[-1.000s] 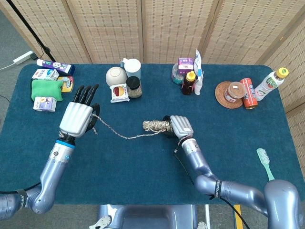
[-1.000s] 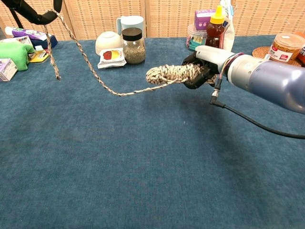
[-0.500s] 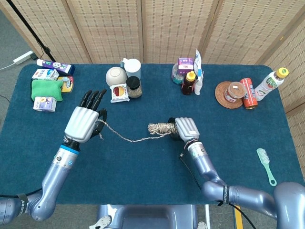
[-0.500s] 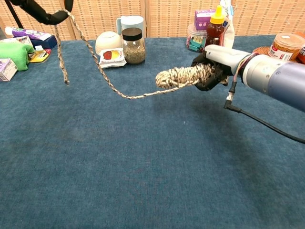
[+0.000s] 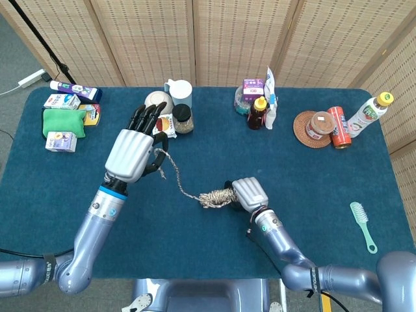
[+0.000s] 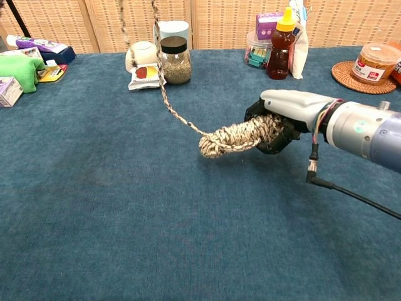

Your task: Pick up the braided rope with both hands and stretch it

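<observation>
The braided rope [image 5: 214, 197] is a beige and brown cord with a thick coiled bundle [image 6: 235, 135] at one end. My right hand [image 5: 249, 194] grips that bundle above the table's middle. From the bundle a thin strand [image 6: 177, 113] climbs up and to the left. My left hand [image 5: 134, 151] holds the strand's other end high over the table, fingers pointing away; in the chest view this hand is out of frame. A short loose tail [image 5: 162, 168] dangles beside it.
A bowl [image 5: 158, 99], a jar [image 5: 182, 119] and a snack packet [image 6: 145, 75] stand right behind the left hand. Bottles and boxes [image 5: 258, 104] line the back edge, a coaster with cans [image 5: 322, 127] sits back right, and a hairbrush [image 5: 363, 226] lies at the right.
Both hands moved. The left hand rose and shifted right toward the jar, leaving the chest view. The right hand carried the bundle nearer to me, so the strand now runs steeply.
</observation>
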### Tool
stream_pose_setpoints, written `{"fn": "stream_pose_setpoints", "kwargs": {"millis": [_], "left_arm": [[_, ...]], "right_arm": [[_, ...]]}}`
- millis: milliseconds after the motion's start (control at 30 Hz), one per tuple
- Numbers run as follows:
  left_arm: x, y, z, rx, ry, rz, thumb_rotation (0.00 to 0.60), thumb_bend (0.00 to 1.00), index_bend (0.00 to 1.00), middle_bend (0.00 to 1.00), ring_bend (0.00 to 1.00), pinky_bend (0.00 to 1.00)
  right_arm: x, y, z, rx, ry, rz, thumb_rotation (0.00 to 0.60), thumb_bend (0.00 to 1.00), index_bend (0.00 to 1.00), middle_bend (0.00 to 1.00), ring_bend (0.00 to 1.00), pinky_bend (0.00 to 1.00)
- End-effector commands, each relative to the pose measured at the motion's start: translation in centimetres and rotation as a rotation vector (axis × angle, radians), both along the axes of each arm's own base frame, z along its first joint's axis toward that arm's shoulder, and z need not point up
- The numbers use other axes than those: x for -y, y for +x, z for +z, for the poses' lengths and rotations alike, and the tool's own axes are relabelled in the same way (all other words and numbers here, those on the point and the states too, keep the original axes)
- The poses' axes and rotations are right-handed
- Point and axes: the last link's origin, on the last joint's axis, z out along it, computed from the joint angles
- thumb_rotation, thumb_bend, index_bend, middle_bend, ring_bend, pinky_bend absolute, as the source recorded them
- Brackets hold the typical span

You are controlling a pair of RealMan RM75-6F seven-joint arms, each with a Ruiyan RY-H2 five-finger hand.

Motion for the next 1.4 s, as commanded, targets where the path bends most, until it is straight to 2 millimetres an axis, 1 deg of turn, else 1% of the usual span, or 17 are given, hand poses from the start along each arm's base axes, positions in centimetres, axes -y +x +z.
{"fn": "stream_pose_setpoints", "kwargs": {"millis": [33,233,433,600,733,833,933,1133,1333,1400], "left_arm": [[-0.8,1.7,-0.7,0.013,0.018,-0.003,0.6,0.4,0.65,0.0,0.0,0.0],[-2.8,3.4,-2.6,0.003,0.066,0.034,0.6,0.4,0.65,0.0,0.0,0.0],[-5.1,4.4,-4.4,0.002,0.103,0.06,0.6,0.4,0.65,0.0,0.0,0.0],[-7.1,4.5,-5.9,-0.007,0.121,0.089,0.6,0.4,0.65,0.0,0.0,0.0],[-8.1,3.7,-7.3,-0.01,0.114,0.124,0.6,0.4,0.65,0.0,0.0,0.0],[-8.4,2.5,-8.6,-0.032,0.099,0.141,0.6,0.4,0.65,0.0,0.0,0.0],[-8.5,0.9,-9.9,-0.056,0.079,0.155,0.6,0.4,0.65,0.0,0.0,0.0],[-8.5,-1.5,-11.4,-0.096,0.055,0.165,0.6,0.4,0.65,0.0,0.0,0.0],[-8.1,-3.4,-12.4,-0.143,0.038,0.141,0.6,0.4,0.65,0.0,0.0,0.0],[-7.5,-4.0,-12.9,-0.165,0.024,0.123,0.6,0.4,0.65,0.0,0.0,0.0]], "right_arm": [[-1.9,0.2,0.4,0.028,0.053,0.036,0.6,1.0,0.71,0.56,0.5,0.74],[-4.7,0.6,1.7,0.082,0.134,0.087,0.6,1.0,0.71,0.56,0.5,0.74],[-6.5,1.7,3.2,0.2,0.226,0.088,0.6,1.0,0.71,0.56,0.5,0.74],[-7.4,2.9,4.8,0.306,0.29,0.077,0.6,1.0,0.71,0.56,0.5,0.74],[-7.8,3.9,6.1,0.382,0.319,0.061,0.6,1.0,0.71,0.56,0.5,0.74],[-7.7,4.3,6.8,0.432,0.335,0.038,0.6,1.0,0.71,0.56,0.5,0.74],[-7.2,4.8,7.5,0.481,0.343,0.001,0.6,1.0,0.71,0.56,0.5,0.74],[-6.0,5.4,8.1,0.542,0.337,-0.058,0.6,1.0,0.71,0.56,0.5,0.74],[-4.2,6.4,8.7,0.611,0.295,-0.128,0.6,1.0,0.71,0.56,0.5,0.74],[-3.2,6.8,9.1,0.629,0.261,-0.152,0.6,1.0,0.71,0.56,0.5,0.74]]}}
